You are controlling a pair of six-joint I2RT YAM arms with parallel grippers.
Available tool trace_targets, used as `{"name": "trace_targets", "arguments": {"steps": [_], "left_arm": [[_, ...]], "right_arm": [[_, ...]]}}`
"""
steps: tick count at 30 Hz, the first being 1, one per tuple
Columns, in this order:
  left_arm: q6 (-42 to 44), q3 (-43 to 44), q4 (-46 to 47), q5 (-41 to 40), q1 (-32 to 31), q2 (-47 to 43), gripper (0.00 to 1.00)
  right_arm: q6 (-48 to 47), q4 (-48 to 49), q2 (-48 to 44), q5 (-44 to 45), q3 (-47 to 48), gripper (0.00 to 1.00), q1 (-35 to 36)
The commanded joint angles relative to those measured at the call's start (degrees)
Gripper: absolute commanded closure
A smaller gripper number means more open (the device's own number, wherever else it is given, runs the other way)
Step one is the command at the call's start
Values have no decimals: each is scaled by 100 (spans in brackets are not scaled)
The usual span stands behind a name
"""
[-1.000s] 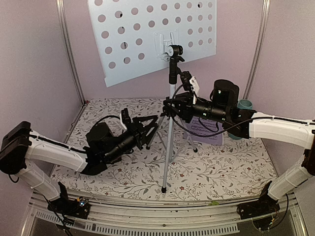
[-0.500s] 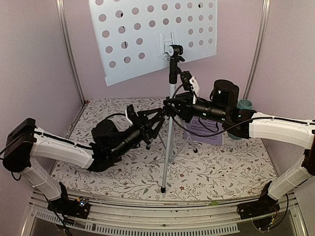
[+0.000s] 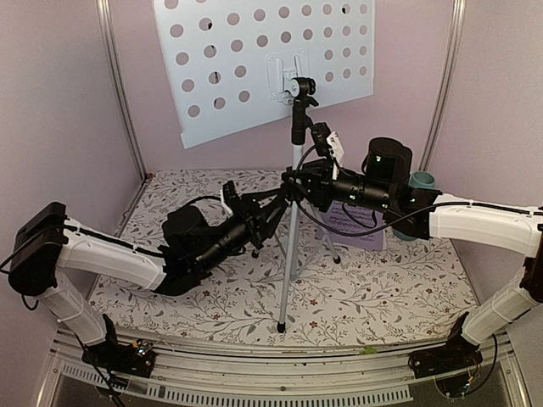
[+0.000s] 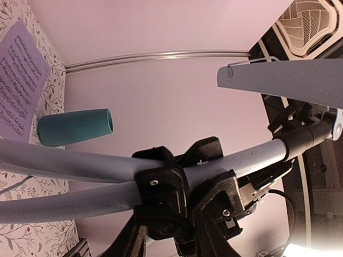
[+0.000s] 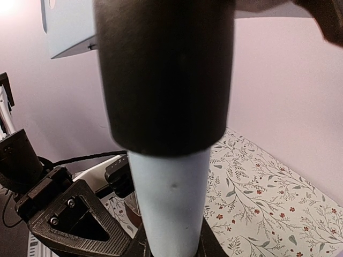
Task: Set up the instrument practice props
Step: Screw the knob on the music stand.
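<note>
Jaws of the right gripper (image 3: 295,181) are clamped on the pole of the stand (image 3: 290,254), which is set upright on the counter (image 3: 390,292). Those of the left gripper (image 3: 273,206) are placed around a leg just below; whether it is gripped cannot be told. If that leg is dragged sideways, the top-heavy stand could be tipped.

Teal cup (image 3: 422,180) upright at back right, on floral-print table cover (image 3: 382,297).

Mid table (image 3: 382,297), music stand (image 3: 290,250) pole & legs block; free room front L & R.
</note>
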Motion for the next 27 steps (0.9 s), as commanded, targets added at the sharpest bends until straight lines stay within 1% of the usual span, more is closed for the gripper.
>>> {"name": "trace_targets", "arguments": {"steps": [1,8,17,21,27], "left_arm": [[105,105,76,10,11,39,70],[227,93,-53,55,97,25,80],[563,14,-404,191,162,-66,87],[905,-11,-599,199,193,-193,88],[1744,146,-1174,347,262,-448,93]], "right_arm": [[112,-890,463,-21,-339,100,148],[117,-889,454,-12,-348,100,144],[121,-881,445,-2,-381,100,144],[128,-873,446,-10,-385,100,145],[130,-868,463,-36,-351,100,154]]}}
